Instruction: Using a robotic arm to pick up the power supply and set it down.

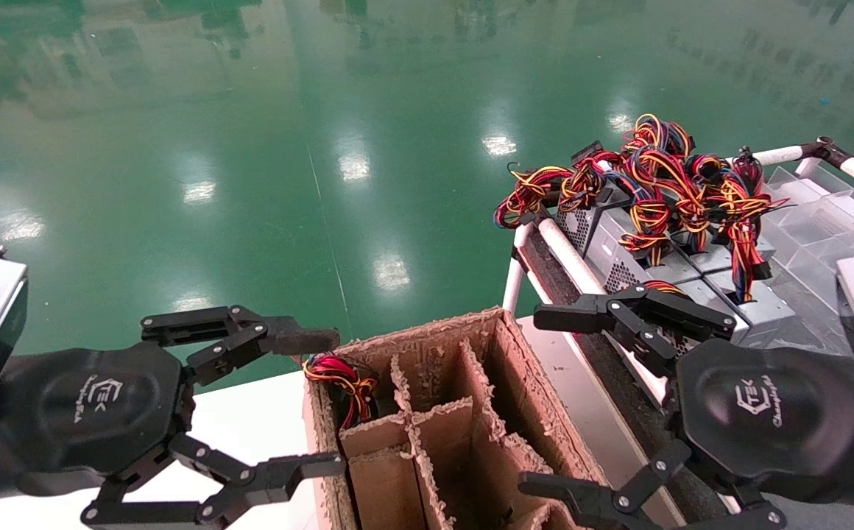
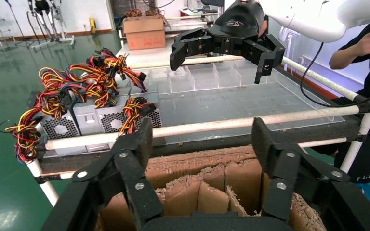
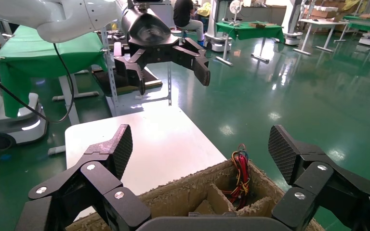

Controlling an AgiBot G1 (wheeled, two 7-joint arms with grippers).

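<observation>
Both black linked-finger claws are hanging released, holding nothing: left gripper (image 1: 320,401) beside the brown divided cardboard box (image 1: 545,427), right gripper (image 1: 545,401) across it. Grey metal power supply with red wire bundle (image 1: 342,375) is sitting in the box's far-left compartment.

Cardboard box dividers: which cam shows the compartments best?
Head view. It looks down into the cardboard box, showing the divider grid and a red wire bundle in one far compartment. The left wrist view shows only divider tops behind the open left tool; the right wrist view shows one corner between the open right tool fingers.
</observation>
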